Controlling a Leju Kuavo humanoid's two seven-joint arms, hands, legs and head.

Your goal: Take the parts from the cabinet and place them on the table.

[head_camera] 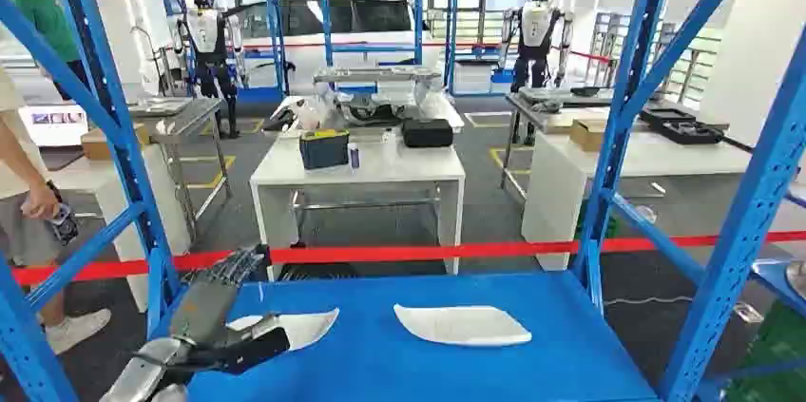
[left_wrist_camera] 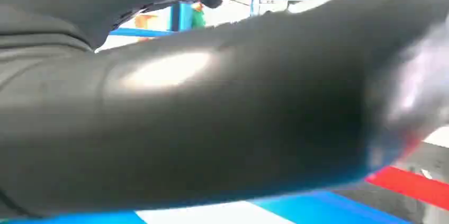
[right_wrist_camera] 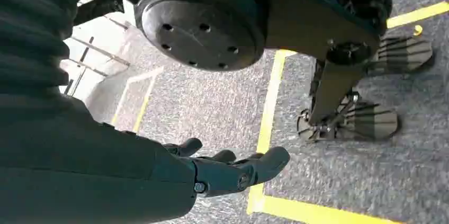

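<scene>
Blue shelf inside the blue rack, two white parts on it. Left hand over the left part, fingers spread, thumb at its near edge, holding nothing. Right part untouched mid-shelf. Right hand hangs above the floor, fingers loosely extended, empty.

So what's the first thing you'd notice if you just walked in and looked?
Probably the bright blue shelf right in front, with two flat white parts lying on it. The robot's left hand reaches over the left white part, while the right white part lies alone in the middle. Beyond a red tape stands a white table with boxes on it.
</scene>
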